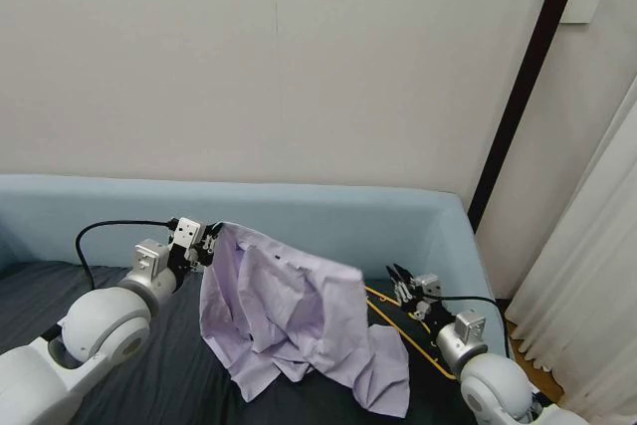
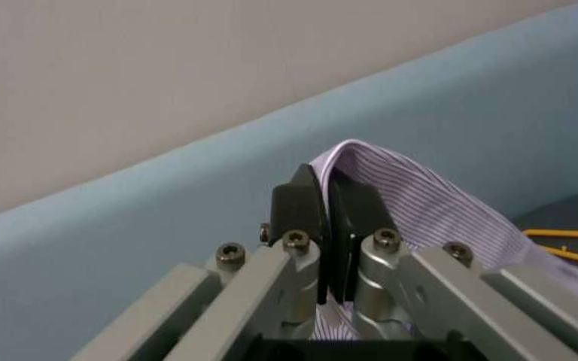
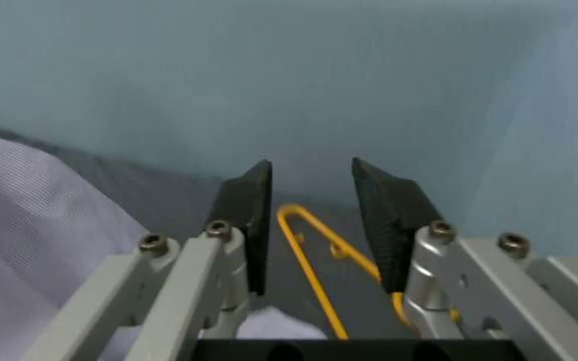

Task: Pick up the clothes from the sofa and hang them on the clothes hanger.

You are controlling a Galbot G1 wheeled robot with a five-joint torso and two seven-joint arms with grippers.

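Well, my left arm reached forward over the dark seat cushion (image 1: 179,385), wrist angled toward the back of the sofa (image 1: 328,214), and my left gripper (image 1: 209,238) was pinched narrow on an upper edge of the lilac striped shirt (image 1: 299,316). The shirt hung from that grip, raised at the top and draping down toward my right, its lower folds lying on the cushion. My right arm sat low near the sofa's right corner, and my right gripper (image 1: 401,281) had its jaws spread and held nothing, pointing at the sofa back just over the yellow hanger (image 1: 386,301).

From my head I saw the whole drape, both arms, and the hanger partly tucked under the shirt's right side. My left wrist camera added the close detail: the two black pads (image 2: 299,203) pressed together with striped cloth folded between them, and a bit of the hanger beyond. My right wrist camera showed one end corner of the hanger on the cushion in the gap between my spread fingers, with the shirt's edge just beside; whether the fingers touched the hanger I could not tell
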